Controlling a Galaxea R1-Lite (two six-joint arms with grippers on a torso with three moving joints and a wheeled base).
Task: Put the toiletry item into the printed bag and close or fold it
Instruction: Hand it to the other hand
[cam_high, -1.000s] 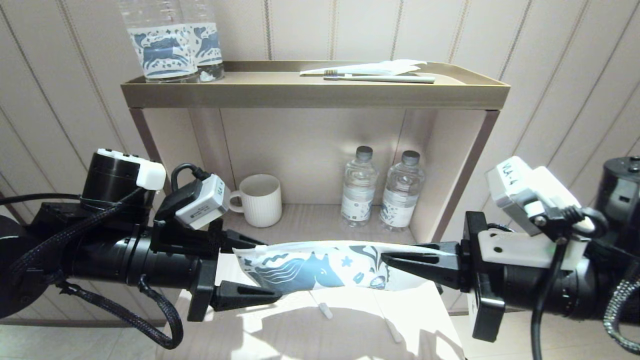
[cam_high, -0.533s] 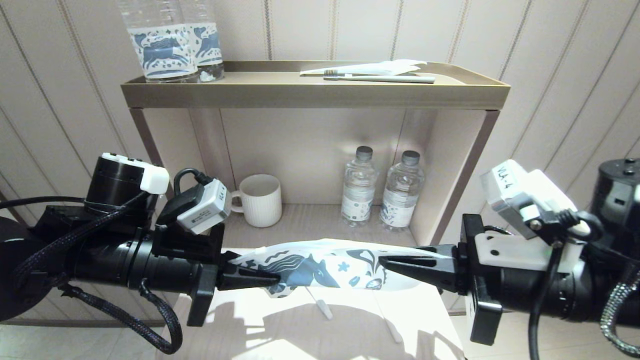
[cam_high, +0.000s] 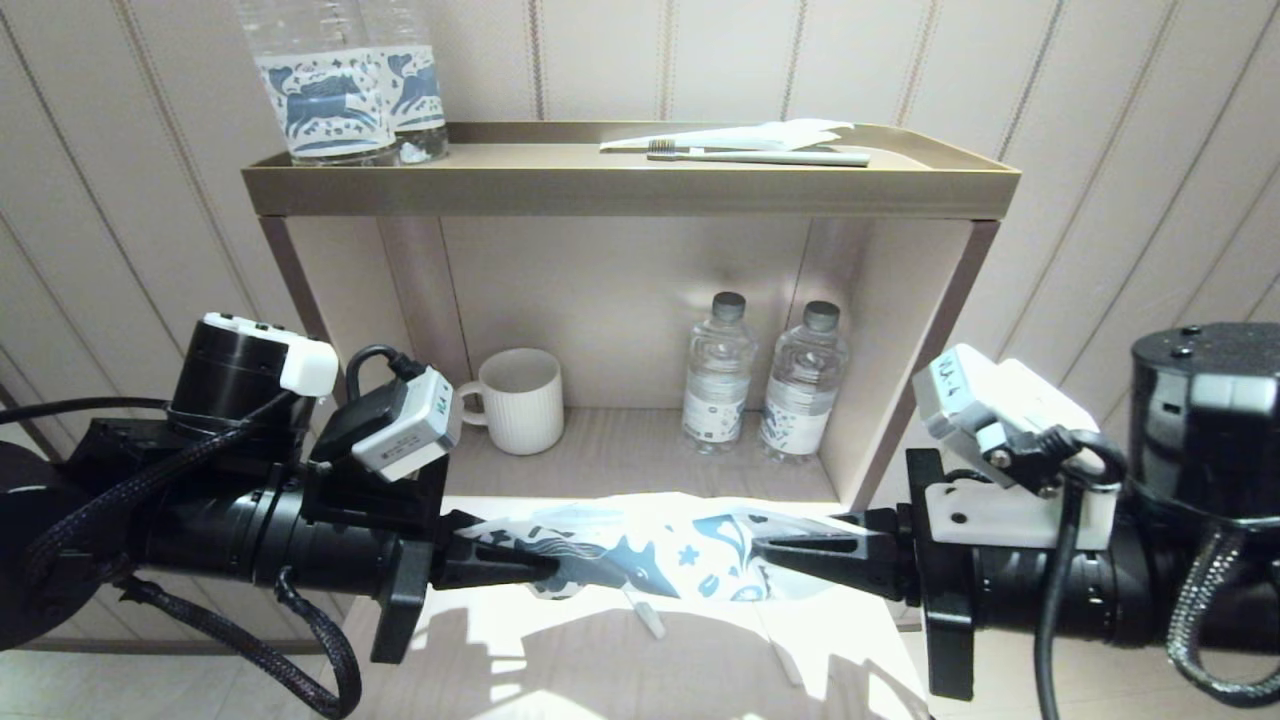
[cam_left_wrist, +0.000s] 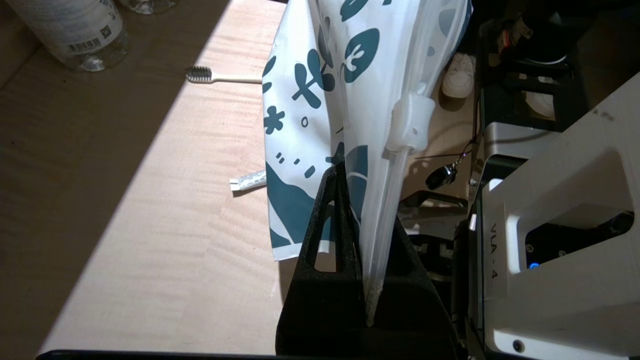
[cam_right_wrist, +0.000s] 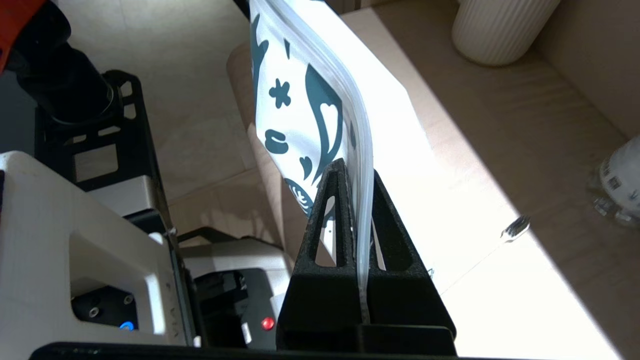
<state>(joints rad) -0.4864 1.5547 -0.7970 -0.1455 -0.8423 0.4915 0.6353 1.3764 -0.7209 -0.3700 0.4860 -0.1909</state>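
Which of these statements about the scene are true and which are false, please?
1. Both grippers are shut on the whitish plastic printed bag: the left gripper holds one end, the right gripper the other. True.
2. The white ribbed mug stands on the top tray. False: it stands on the lower shelf, beside two small clear water bottles.
3. A toothbrush lies on the wooden surface under the bag. True.
4. The bag rests flat on the table. False: it hangs in the air between the grippers.
5. A second toothbrush lies on the top tray. True.
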